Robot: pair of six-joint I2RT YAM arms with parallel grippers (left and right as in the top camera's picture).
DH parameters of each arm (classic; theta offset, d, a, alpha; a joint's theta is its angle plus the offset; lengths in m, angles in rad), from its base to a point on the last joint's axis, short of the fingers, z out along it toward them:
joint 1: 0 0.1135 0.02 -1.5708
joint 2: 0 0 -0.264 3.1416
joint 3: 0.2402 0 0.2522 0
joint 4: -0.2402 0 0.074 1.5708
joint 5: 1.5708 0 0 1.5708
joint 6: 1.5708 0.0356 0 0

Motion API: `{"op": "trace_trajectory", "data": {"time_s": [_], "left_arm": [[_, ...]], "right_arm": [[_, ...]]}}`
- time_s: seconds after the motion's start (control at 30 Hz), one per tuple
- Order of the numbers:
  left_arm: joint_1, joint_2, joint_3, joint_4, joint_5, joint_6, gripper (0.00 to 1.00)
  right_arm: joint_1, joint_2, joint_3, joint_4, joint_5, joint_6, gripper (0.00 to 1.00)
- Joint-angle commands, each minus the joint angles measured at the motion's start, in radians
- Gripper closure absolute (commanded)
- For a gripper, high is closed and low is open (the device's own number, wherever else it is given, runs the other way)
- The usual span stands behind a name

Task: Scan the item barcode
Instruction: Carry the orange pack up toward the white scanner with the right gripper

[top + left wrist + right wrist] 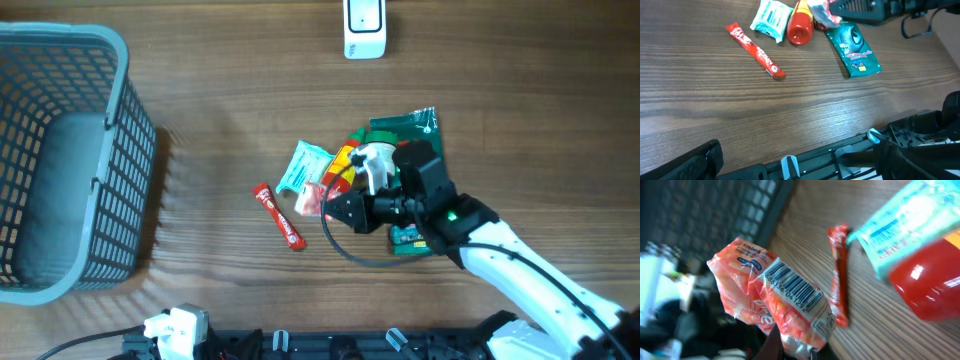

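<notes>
Item 1, the task's thing: an orange-and-white crinkled plastic tissue packet, pinched by its lower edge in my right gripper, whose jaws are pressed together on the film. It is over the pile in the middle of the wooden desk; whether it is fully lifted clear I cannot tell. Its black-and-white barcode panel is uncovered and faces back toward my wrist. Item 2: a white upright barcode scanner at the far edge of the desk, well apart from the packet. Items 3 to 6, lying loose by the pile: a thin red stick sachet, a pale teal foil pouch, a red plastic bottle and a dark green flat packet. Item 7: a grey-blue plastic mesh basket at the left. My left gripper is spread wide and holds nothing. Handling note, as I judge it: raise the packet clear of its neighbours, carry it to the scanner, and roll my wrist so the barcode meets the scanner's face squarely, with the film pulled flat and my fingertips off the bars.
</notes>
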Motion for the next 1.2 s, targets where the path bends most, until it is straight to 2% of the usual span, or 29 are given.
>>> {"op": "trace_trajectory", "data": {"time_s": [0.0, 0.1, 0.2, 0.37, 0.47, 0.57, 0.63, 0.77, 0.83, 0.97, 1.17], "left_arm": [[-0.001, -0.002, 0.000, 0.000, 0.001, -0.003, 0.00], [-0.001, -0.002, 0.000, 0.000, 0.001, -0.003, 0.00], [-0.001, -0.002, 0.000, 0.000, 0.001, -0.003, 0.00], [-0.001, -0.002, 0.000, 0.000, 0.001, -0.003, 0.00], [-0.001, -0.002, 0.000, 0.000, 0.001, -0.003, 0.00], [-0.001, -0.002, 0.000, 0.000, 0.001, -0.003, 0.00], [-0.001, -0.002, 0.000, 0.000, 0.002, -0.003, 0.00], [-0.001, -0.002, 0.000, 0.000, 0.002, -0.003, 0.00], [-0.001, -0.002, 0.000, 0.000, 0.001, -0.003, 0.00], [-0.001, -0.002, 0.000, 0.000, 0.001, -0.003, 0.00], [-0.001, -0.002, 0.000, 0.000, 0.002, -0.003, 0.00]], "right_arm": [[-0.010, 0.020, 0.001, 0.150, -0.152, 0.310, 0.96], [-0.072, 0.021, 0.001, 0.267, -0.164, 0.637, 0.96], [-0.140, 0.026, 0.001, 0.325, -0.151, 0.848, 0.95], [-0.237, 0.082, 0.001, 0.479, -0.072, 1.082, 0.95], [-0.261, 0.176, 0.002, 0.599, -0.031, 1.217, 0.96], [-0.262, 0.323, 0.017, 0.846, 0.000, 1.326, 0.96], [-0.262, 0.431, 0.066, 0.951, 0.000, 1.397, 0.95], [-0.281, 0.621, 0.266, 0.970, -0.015, 1.362, 0.96], [-0.300, 0.716, 0.417, 0.923, -0.055, 1.326, 0.95], [-0.330, 0.842, 0.669, 0.683, -0.044, 1.211, 0.96], [-0.358, 0.951, 0.838, 0.592, 0.076, 1.210, 0.95]]}}
